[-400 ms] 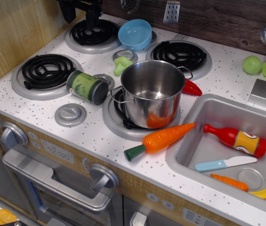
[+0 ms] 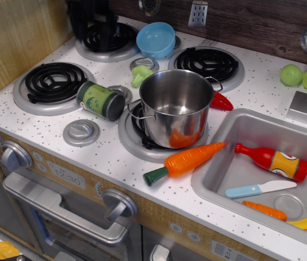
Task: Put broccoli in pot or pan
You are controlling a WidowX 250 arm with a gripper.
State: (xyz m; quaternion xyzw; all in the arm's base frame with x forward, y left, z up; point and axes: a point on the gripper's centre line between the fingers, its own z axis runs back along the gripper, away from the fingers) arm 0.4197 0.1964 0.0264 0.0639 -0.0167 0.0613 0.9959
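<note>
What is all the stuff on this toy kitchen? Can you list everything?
broccoli: 1, pale green, behind pot
pot: 1, steel, front right burner, empty
can: 1, dark green, lying left of pot
bowl: 1, blue, back
carrots: 2, orange, one on counter, one in sink
bottle: 1, red, sink
knife: 1, blue handle, sink
round fruit: 1, green, back right
gripper: 1, black, blurred, over back left burner, jaws unclear

Robot arm, overhead stove view.
The gripper (image 2: 93,24) appears only as a dark, motion-blurred vertical mass at the top left edge of the frame, pointing downward. Its upper part is cut off by the frame edge. The jaws are smeared together; whether they stand apart or closed cannot be told.
</note>
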